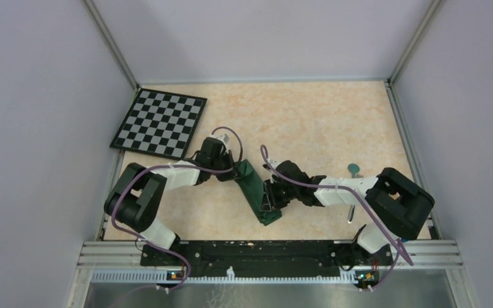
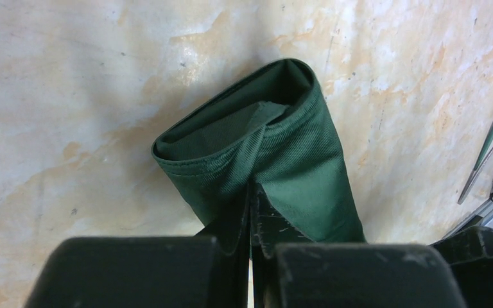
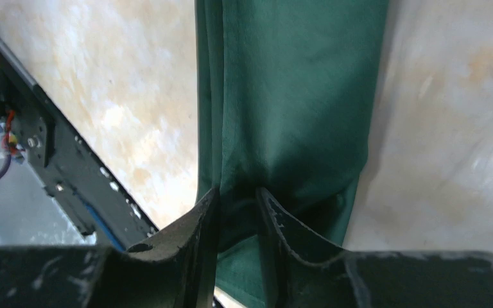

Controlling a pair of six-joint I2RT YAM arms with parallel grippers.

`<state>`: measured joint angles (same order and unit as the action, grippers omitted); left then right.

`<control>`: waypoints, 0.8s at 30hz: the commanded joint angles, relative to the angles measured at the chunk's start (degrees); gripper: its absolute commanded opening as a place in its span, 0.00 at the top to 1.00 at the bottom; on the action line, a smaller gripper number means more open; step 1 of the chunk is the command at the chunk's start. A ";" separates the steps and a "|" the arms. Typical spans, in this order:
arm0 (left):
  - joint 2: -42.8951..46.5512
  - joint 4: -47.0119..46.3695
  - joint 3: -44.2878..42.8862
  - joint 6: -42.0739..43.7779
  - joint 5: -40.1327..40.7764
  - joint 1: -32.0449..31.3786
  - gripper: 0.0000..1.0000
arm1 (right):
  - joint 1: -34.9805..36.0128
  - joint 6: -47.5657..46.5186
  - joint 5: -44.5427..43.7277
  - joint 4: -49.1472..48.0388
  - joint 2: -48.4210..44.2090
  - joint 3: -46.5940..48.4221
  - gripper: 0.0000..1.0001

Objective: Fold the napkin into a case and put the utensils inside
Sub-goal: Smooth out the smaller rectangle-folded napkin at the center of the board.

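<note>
While the green case (image 1: 252, 186) lies slantwise on the table (image 1: 321, 122), I see my left gripper (image 2: 251, 205) pinched tight on its open far end. My right gripper (image 3: 237, 205) is narrowly open over the cloth nearer the other end.
</note>
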<state>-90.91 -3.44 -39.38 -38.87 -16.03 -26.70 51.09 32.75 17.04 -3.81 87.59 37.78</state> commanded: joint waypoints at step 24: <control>12.42 15.85 -11.47 8.50 1.43 4.08 0.61 | -7.14 11.58 -0.41 -10.87 4.26 9.05 0.72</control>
<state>-79.72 8.29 -50.96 -31.11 -18.83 -25.76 45.65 38.35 15.03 -6.11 87.07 42.00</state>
